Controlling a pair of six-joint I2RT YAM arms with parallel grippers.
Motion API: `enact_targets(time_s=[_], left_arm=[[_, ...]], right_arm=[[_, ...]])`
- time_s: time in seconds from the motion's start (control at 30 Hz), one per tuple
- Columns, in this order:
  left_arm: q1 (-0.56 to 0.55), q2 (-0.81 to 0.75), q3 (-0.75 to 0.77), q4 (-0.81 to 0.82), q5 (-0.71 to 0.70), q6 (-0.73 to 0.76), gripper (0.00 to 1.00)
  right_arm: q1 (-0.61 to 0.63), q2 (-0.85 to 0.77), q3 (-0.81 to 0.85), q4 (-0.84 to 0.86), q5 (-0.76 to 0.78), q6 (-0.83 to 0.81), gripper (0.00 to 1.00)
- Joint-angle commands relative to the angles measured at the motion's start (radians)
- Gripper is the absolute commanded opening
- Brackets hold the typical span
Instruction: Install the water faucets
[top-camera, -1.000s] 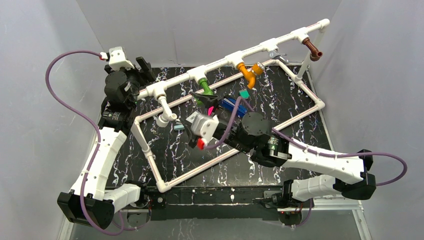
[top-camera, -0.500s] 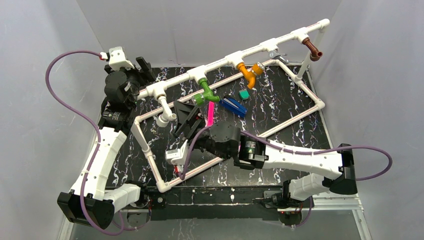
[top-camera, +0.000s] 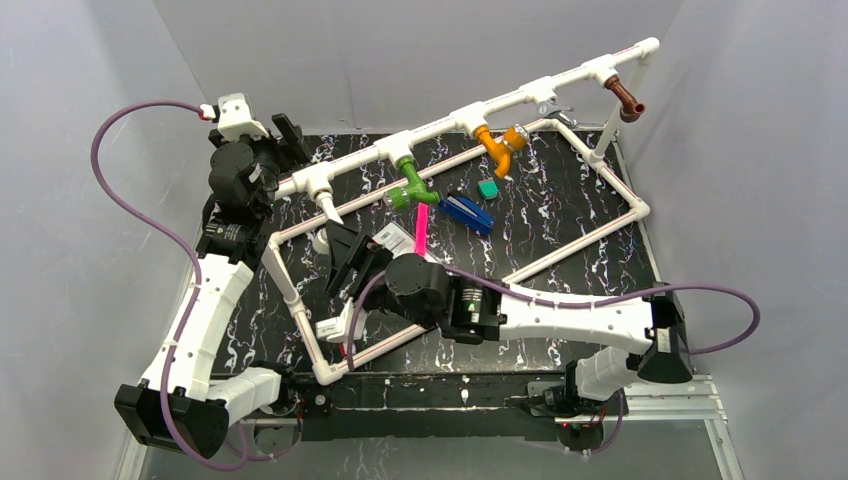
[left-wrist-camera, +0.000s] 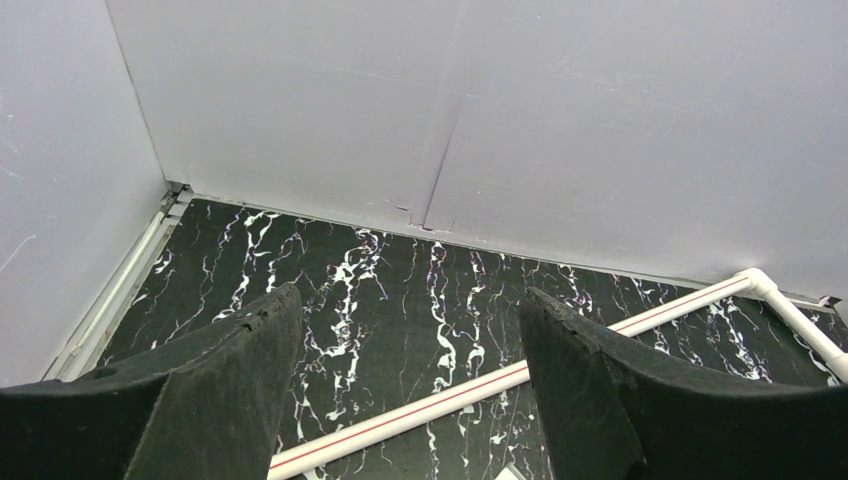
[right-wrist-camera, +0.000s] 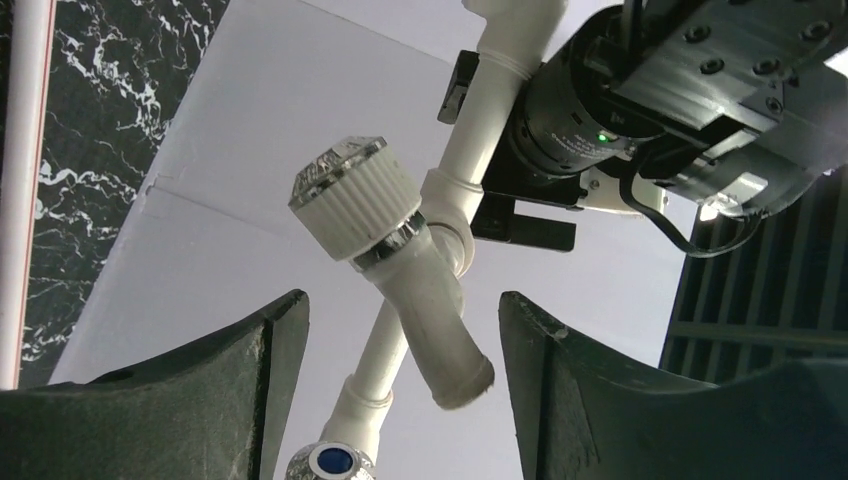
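Now, my right gripper (right-wrist-camera: 400, 305) is spread open, the white faucet (right-wrist-camera: 440, 345) mid-frame between the jaws, untouched, fitted on the pipe (right-wrist-camera: 485, 130). My left gripper (left-wrist-camera: 405, 310), lower frame, is released and empty over the desk (left-wrist-camera: 400, 255).

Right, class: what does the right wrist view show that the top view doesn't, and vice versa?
Right wrist only: the underside of the white faucet, free between the open fingers of the right gripper. Top only: the green faucet, orange faucet and brown faucet fitted along the pipe frame. Both: white faucet, right gripper, pipe frame.
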Motion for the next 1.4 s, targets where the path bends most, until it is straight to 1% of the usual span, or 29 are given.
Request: enact_targets(time_s=[0.0,0.13,0.27,0.5,0.67,0.73,0.87,0.9,0.93,1.0,1.17,1.27,1.3,1.37], left_arm=[[0.007,0.136,-0.135,-0.342,0.003,-0.015,0.77],[0.008,0.134,-0.135,-0.343,0.004,-0.015,0.77],[0.007,0.133,-0.134,-0.345,0.006,-0.015,0.77],[0.008,0.13,-0.135,-0.342,0.006,-0.016,0.77],[0.008,0.128,-0.135,-0.342,0.007,-0.016,0.77],[0.007,0.128,-0.136,-0.342,0.006,-0.016,0.77],[0.009,0.127,-0.136,-0.343,0.006,-0.016,0.78],[0.007,0.125,-0.136,-0.343,0.006,-0.016,0.77],[0.007,0.125,-0.136,-0.343,0.004,-0.016,0.78],[0.007,0.124,-0.137,-0.342,0.004,-0.016,0.78],[0.008,0.125,-0.136,-0.343,0.006,-0.015,0.77],[0.008,0.126,-0.136,-0.342,0.007,-0.016,0.77],[0.008,0.126,-0.135,-0.342,0.006,-0.015,0.77],[0.008,0.127,-0.135,-0.342,0.007,-0.016,0.77]], right_arm=[[0.007,0.021,0.055,0.043,0.035,-0.087,0.75],[0.007,0.043,0.057,0.058,0.041,-0.117,0.75],[0.007,0.067,0.068,0.098,0.062,-0.143,0.69],[0.006,0.097,0.108,0.086,0.06,-0.144,0.6],[-0.005,0.117,0.132,0.086,0.064,-0.145,0.51],[-0.008,0.122,0.136,0.084,0.063,-0.146,0.43],[-0.009,0.134,0.127,0.119,0.065,-0.137,0.11],[-0.009,0.138,0.121,0.144,0.07,-0.133,0.04],[-0.009,0.142,0.117,0.172,0.076,-0.125,0.01],[-0.009,0.143,0.108,0.218,0.072,-0.083,0.01],[-0.009,0.131,0.075,0.328,0.04,0.141,0.01],[-0.008,0.131,0.044,0.426,0.037,0.304,0.01],[-0.008,0.135,0.041,0.448,0.042,0.387,0.01],[-0.007,0.143,0.034,0.508,0.071,0.504,0.01]])
